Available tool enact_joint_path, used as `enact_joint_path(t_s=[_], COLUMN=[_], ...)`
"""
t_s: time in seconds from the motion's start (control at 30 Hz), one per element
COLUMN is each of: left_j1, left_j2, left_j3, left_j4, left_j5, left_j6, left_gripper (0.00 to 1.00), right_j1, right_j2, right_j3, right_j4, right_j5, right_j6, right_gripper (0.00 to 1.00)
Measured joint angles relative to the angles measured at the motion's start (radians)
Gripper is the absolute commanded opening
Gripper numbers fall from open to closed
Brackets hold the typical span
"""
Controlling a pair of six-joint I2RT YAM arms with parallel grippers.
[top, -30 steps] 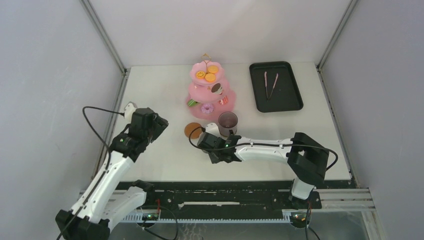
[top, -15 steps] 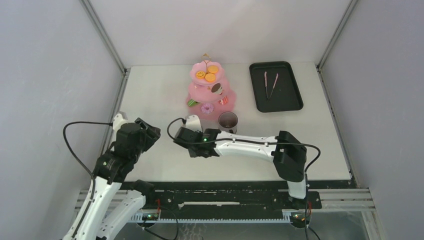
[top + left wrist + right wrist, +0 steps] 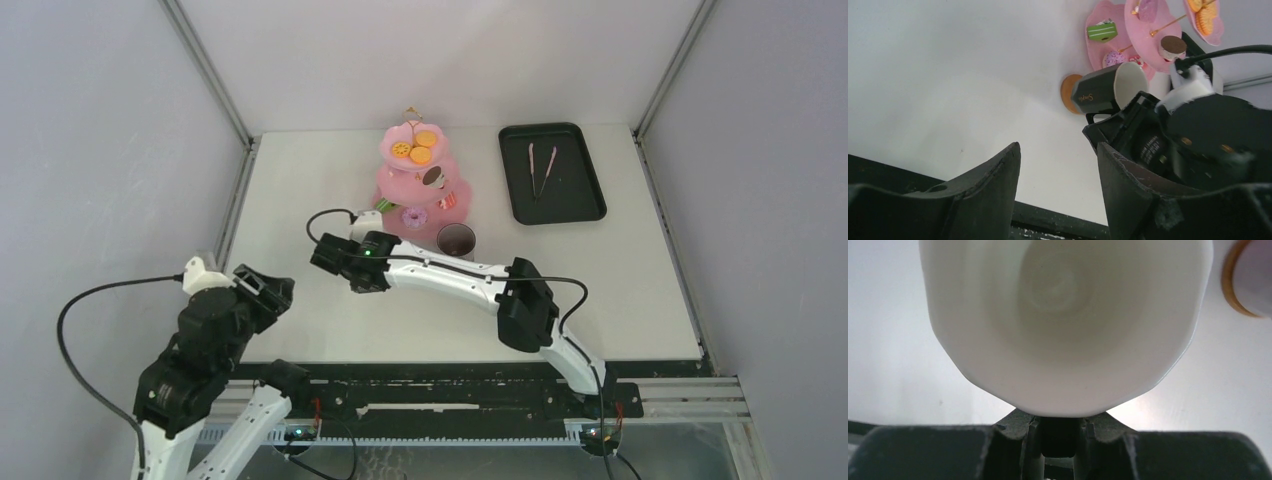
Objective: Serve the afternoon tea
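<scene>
Grey mug (image 3: 1096,89) lettering (image 3: 1087,98); left wrist only

In my right wrist view the mug (image 3: 1063,315) fills the upper middle of the picture. Its rim is cut off at the top edge and my fingers show below it, so I can tell where they touch it. At the right edge a coaster (image 3: 1235,290) is cut off, and what stands on it is only a blur. In the top view my right pincer (image 3: 332,260) covers the mug that it holds. In my left wrist view the writing on the mug is too small to read, the mug hides part of a coaster, and the stand (image 3: 1143,40) runs out at the top edge.
</scene>
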Motion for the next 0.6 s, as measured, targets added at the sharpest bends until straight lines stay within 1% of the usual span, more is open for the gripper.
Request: enact_joint_path(t_s=[0.13, 0.23, 0.4, 0.6], left_j1=[0.000, 0.000, 0.000, 0.000], left_j2=[-0.003, -0.003, -0.005, -0.006], left_j3=[0.092, 0.176, 0.225, 0.232], left_j4=[-0.076, -0.140, -0.181, -0.201], left_j5=[0.021, 0.042, 0.057, 0.074], left_j6=[0.007, 0.009, 0.016, 0.016], left_gripper=[0.62, 0.62, 0.62, 0.62], right_j1=[-0.024, -0.039, -0.053, -0.051], right_j2=[0.007, 0.007, 0.009, 0.024], right_j3=[0.000, 0.000, 0.002, 0.002], right_j4=[-0.085, -0.109, -0.126, -0.133], right_j5=[0.001, 0.007, 0.012, 0.012], right_j6=[0.064, 0.102, 0.136, 0.147], right_gripper=[0.00, 0.00, 0.00, 0.00])
